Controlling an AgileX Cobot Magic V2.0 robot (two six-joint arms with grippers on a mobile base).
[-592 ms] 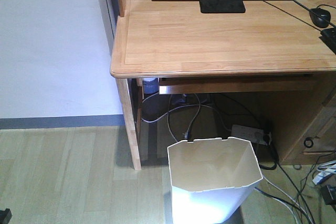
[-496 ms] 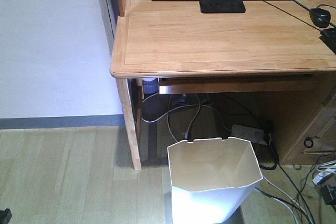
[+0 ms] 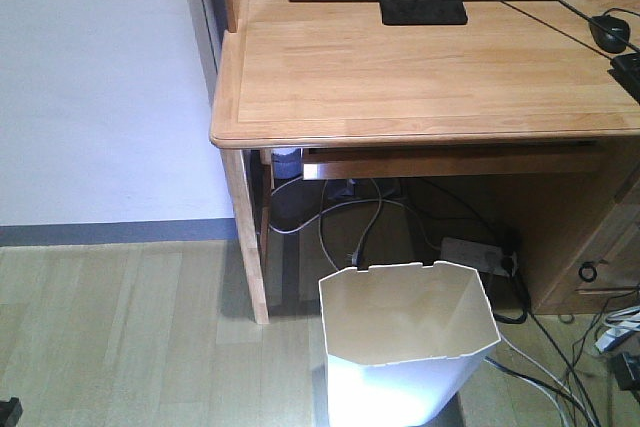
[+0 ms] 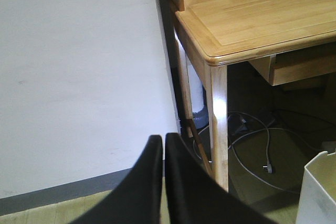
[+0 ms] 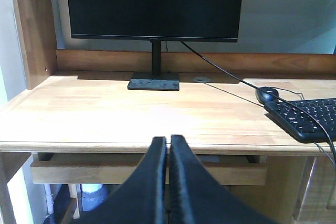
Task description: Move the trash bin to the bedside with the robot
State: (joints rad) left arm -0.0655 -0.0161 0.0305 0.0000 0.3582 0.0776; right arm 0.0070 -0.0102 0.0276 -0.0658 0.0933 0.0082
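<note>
**White bin on the floor by the counter's corner leg, both tools shut**

White wall [image 3: 100,87] fills the far left, with a grey skirting strip [image 3: 110,232] along its foot and pale wood-plank floor [image 3: 120,337] below. From the left wrist view, the left tool [image 4: 163,140] points at that wall; its two black fingers are pressed together, only a thin slit between them, nothing held.

Next comes the light wooden counter [image 3: 420,67], its rounded corner jutting out over a slim front leg [image 3: 247,237]. The trash bin [image 3: 405,347] stands upright on the floor just right of that leg and a little out in front of the counter's edge. Its angular rim is open upward, the inside cream and bare, and no tool touches it. The left wrist view catches only a corner of it at the lower right.

Behind the bin, under the counter, grey and black cables [image 3: 340,217] loop across the floor, and a white power strip [image 3: 470,250] lies further right.

On the counter top a dark monitor [image 5: 155,3] stands on a flat black base [image 5: 154,84]. The right tool [image 5: 168,140] faces the counter's front edge, fingers closed on each other, gripping nothing. Further right lie a black mouse [image 5: 268,94] and then a black keyboard [image 5: 310,116], both with cables trailing.
</note>
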